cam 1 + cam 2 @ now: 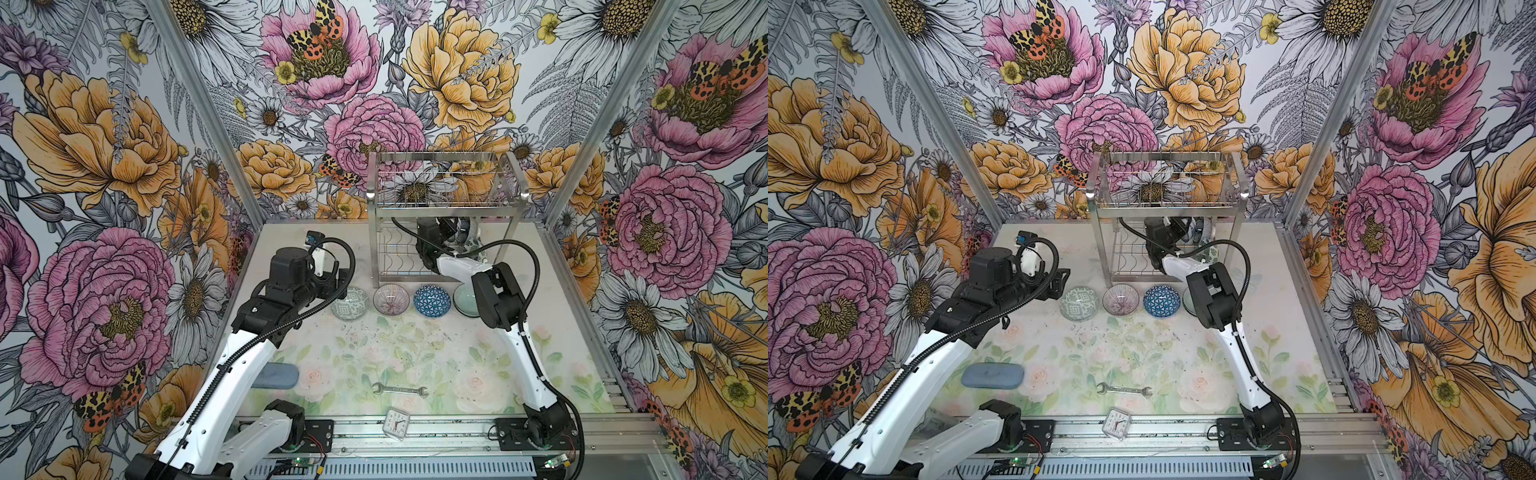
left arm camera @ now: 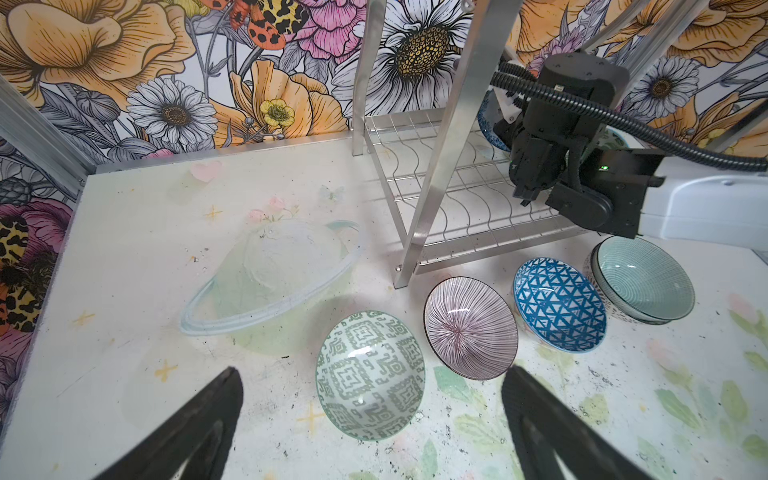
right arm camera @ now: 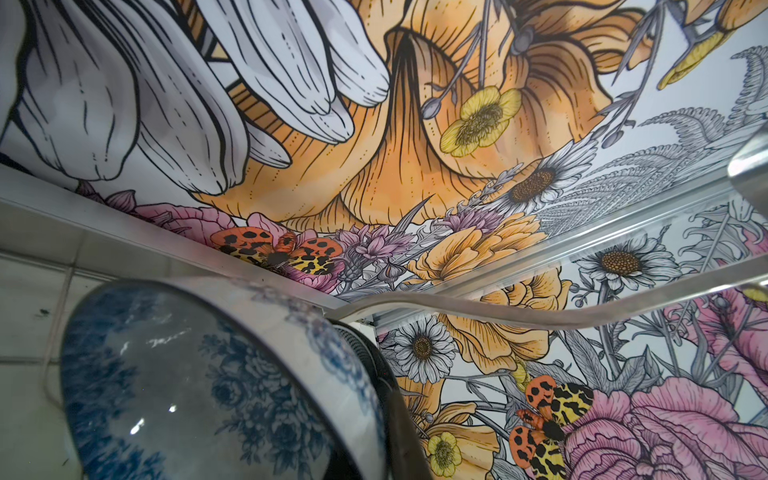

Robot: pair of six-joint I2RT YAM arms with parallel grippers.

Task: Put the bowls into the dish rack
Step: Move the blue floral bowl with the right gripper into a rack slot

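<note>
Stainless-steel wire forms the dish rack (image 1: pixel 374 249) (image 1: pixel 1096 232), which stands at the back of the counter (image 1: pixel 415 357), right of centre in both top views.

The right arm (image 1: pixel 523 365) rises from its base at the lower right and leans up and to the left. It bends sharply at its black elbow and pushes its wrist into the rack's lower tier, under the basket. The right pincer (image 1: pixel 456 232) is clamped narrow on the rim of the blue-and-white floral bowl (image 1: pixel 466 232) (image 3: pixel 187 395). The bowl is held on edge over the wavy wires. In the right wrist view it fills the lower left, with a dark finger along its rim.

The left arm (image 1: pixel 249 361) slants up from the lower left, its wrist bent toward the centre. The left pincer (image 2: pixel 370 370) is spread wide and holds nothing. It hangs over the green-patterned bowl (image 1: pixel 350 304) (image 2: pixel 370 374), one finger (image 2: pixel 199 428) on either side of the bowl in the left wrist view.

That bowl begins a row along the rack's front. Next in the row are the striped bowl (image 1: pixel 390 300) (image 2: pixel 469 328), the blue lattice bowl (image 1: pixel 432 300) (image 2: pixel 559 303) and the pale celadon bowl (image 2: pixel 644 282). The celadon bowl is partly hidden behind the right elbow in both top views.
</note>
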